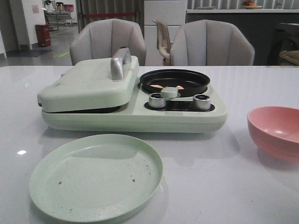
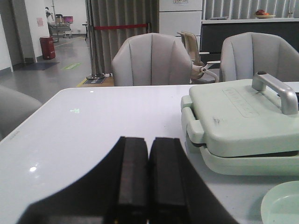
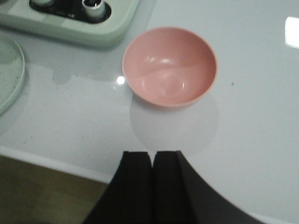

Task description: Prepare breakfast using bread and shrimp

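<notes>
Both of my grippers are pressed together with nothing between the pads. My left gripper (image 2: 148,182) hangs above bare table (image 2: 93,121), and the pale green breakfast maker (image 2: 243,126) sits ahead of it and off to its right, the press lid (image 1: 91,81) down with its silver handle (image 2: 275,88) on top. My right gripper (image 3: 153,186) hovers at the near table edge, with the pink bowl (image 3: 169,65) just ahead of its fingertips; the bowl looks empty.

The shrimp (image 1: 168,87) show as small pink-orange pieces in the black pan (image 1: 175,80), well ahead of my right gripper and past the two knobs (image 1: 202,101). I cannot see the bread anywhere; my guess is that it lies under the closed lid, but nothing here proves it. The green plate (image 1: 96,175) lies empty in front of the machine, between my two arms.

Risks as I judge them: the handle is rounded metal, so a shallow pinch may slip and let the lid drop. Lifting hard could drag the whole machine along the smooth tabletop. Shrimp are small and curled, so pads may skid on the pan and flick one out. My right arm could nudge the bowl when reaching forward.
</notes>
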Tool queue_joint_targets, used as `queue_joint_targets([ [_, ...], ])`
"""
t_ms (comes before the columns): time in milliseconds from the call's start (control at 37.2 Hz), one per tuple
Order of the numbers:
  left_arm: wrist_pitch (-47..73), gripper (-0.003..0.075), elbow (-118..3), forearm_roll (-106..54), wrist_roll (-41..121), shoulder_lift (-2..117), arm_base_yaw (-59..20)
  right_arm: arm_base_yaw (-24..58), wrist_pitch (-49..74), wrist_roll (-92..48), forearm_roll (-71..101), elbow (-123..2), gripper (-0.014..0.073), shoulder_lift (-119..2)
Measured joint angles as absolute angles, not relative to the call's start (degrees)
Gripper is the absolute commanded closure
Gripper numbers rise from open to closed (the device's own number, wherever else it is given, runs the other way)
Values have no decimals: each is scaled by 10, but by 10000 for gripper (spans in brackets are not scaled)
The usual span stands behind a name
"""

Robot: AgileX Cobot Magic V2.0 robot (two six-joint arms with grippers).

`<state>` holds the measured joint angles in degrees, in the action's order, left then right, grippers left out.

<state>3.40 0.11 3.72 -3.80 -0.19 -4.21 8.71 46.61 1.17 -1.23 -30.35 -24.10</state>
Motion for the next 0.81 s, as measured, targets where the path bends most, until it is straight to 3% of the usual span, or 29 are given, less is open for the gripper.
queue_joint_targets([
  [430,34,619,1,37,-38,-2,-42,-2,98,12,-14,-40,560,-29],
  [807,34,619,1,37,-38,-2,-42,-18,21,12,-12,16,560,6],
])
